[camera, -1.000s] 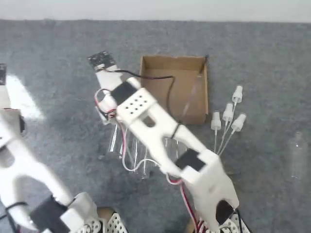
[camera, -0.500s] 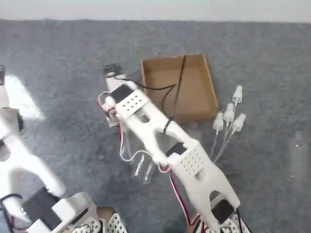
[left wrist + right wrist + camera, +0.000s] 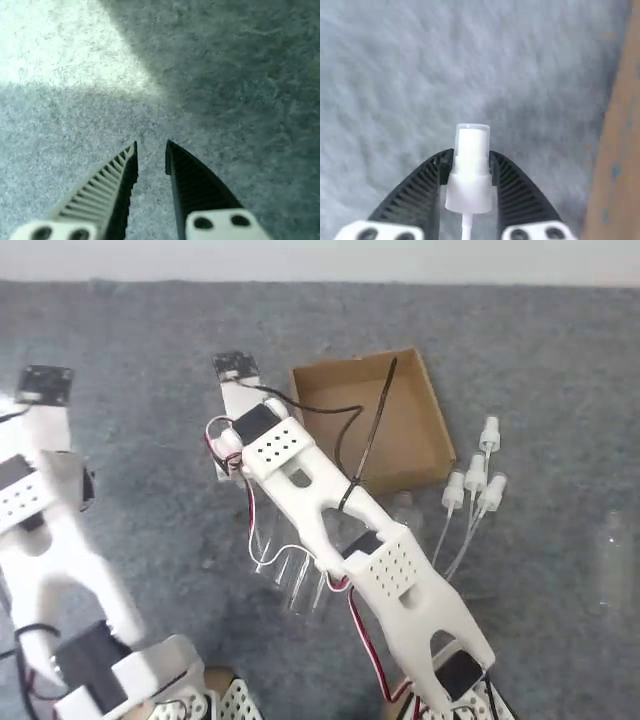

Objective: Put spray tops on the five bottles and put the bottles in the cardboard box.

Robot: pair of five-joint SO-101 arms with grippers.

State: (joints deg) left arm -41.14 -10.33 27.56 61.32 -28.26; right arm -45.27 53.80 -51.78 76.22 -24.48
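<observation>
From high up, the cardboard box (image 3: pixel 410 430) is sitting near 12 o'clock. Spare spray tops (image 3: pixel 475 480) are lying at 3 o'clock. Clear bottles (image 3: pixel 292 583) are lying at 6 o'clock under the right arm (image 3: pixel 330 510), probably waiting for tops.

The left gripper (image 3: pixel 151 146) is hanging slightly spread over the carpet (image 3: pixel 240 75), holding nothing.

The right gripper (image 3: pixel 468 157) is pinching a spray top (image 3: pixel 471 142) by its collar, likely so it isn't slipping.

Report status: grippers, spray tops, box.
Right gripper shut on spray top, beside cardboard box. Left gripper open, empty. Bottles lie under right arm.

Right tool (image 3: pixel 470 153) clamped, left tool (image 3: pixel 151 145) ajar
</observation>
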